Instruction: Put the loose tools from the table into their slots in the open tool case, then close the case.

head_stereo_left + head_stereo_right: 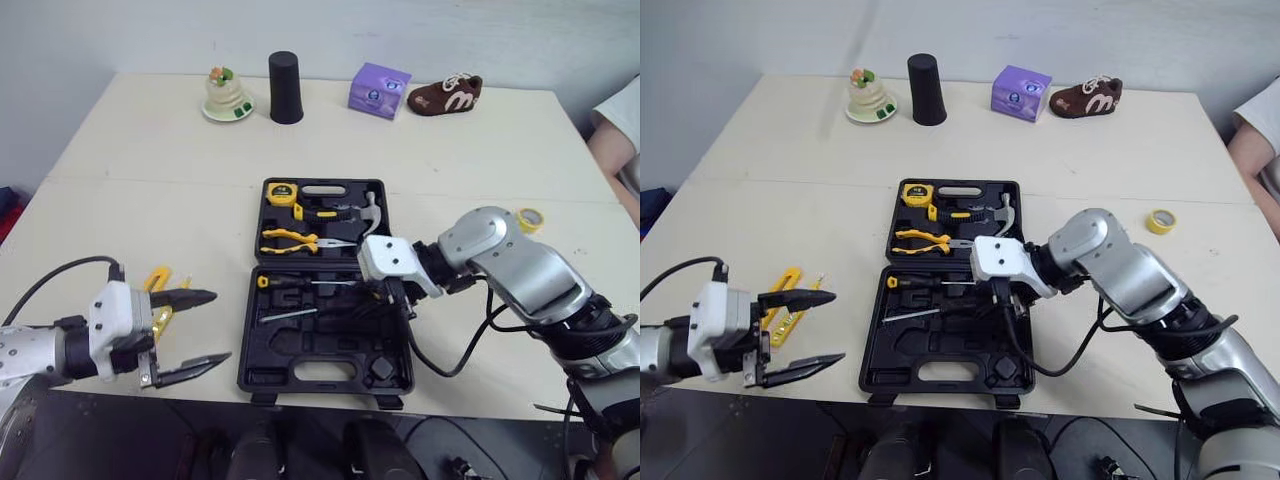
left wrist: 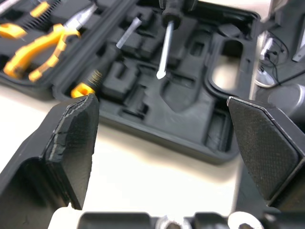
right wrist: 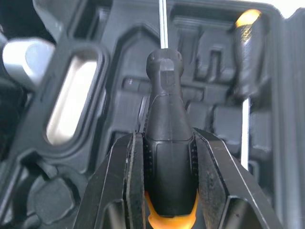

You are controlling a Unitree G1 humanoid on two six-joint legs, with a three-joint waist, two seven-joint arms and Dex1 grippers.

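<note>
The black tool case (image 1: 262, 372) lies open in the middle of the table. Its far half holds a tape measure (image 1: 282, 193), yellow pliers (image 1: 290, 240) and a hammer (image 1: 366, 211). One screwdriver (image 1: 300, 283) rests in a slot of the near half. My right gripper (image 1: 395, 300) is over the near half, shut on the black handle of a second screwdriver (image 3: 164, 119), whose shaft (image 1: 290, 315) lies low across the moulded slots. My left gripper (image 1: 220, 326) hangs open at the table's near left. Yellow loose tools (image 1: 158, 285) lie on the table just beyond it.
A figurine (image 1: 227, 95), a black cup (image 1: 285, 88), a purple box (image 1: 379, 90) and a brown shoe (image 1: 445, 95) line the far edge. A yellow tape roll (image 1: 530, 218) lies right of the case. A person's arm (image 1: 615, 140) shows at the right edge.
</note>
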